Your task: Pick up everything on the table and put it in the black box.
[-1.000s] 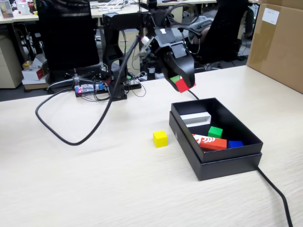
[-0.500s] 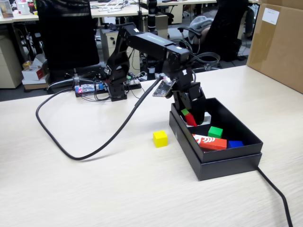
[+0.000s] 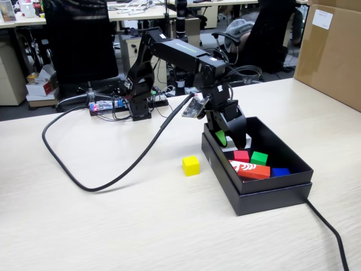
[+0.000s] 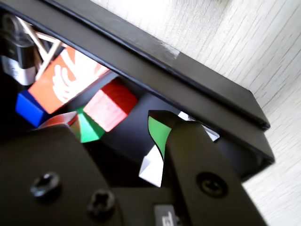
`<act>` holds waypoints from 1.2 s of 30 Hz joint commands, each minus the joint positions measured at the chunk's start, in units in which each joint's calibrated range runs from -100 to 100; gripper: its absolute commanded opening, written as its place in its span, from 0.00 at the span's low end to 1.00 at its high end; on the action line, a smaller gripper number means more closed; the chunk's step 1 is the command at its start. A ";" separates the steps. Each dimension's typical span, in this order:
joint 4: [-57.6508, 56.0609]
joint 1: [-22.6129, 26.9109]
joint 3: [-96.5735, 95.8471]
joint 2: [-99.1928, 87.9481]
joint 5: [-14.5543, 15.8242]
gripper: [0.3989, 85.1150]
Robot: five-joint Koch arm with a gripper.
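The yellow cube sits on the beige table, just left of the black box. The red cube and the green cube lie side by side inside the box. My gripper hangs over the box's far left part, pointing down with its jaws apart and one end of a white block showing between them. In the wrist view my gripper is open above the box floor. The red cube and green cube lie beyond it, with the box wall behind them.
A long red block with white marks and a blue block also lie in the box. The white block lies under my right jaw. A brown cardboard box stands at the back right. Black cables cross the table.
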 commanded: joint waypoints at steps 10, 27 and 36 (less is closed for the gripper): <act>-4.32 -1.90 3.65 -22.41 -4.54 0.49; -5.10 -8.11 -15.03 -28.14 -6.20 0.58; 3.37 -9.72 -25.18 -25.73 -5.96 0.58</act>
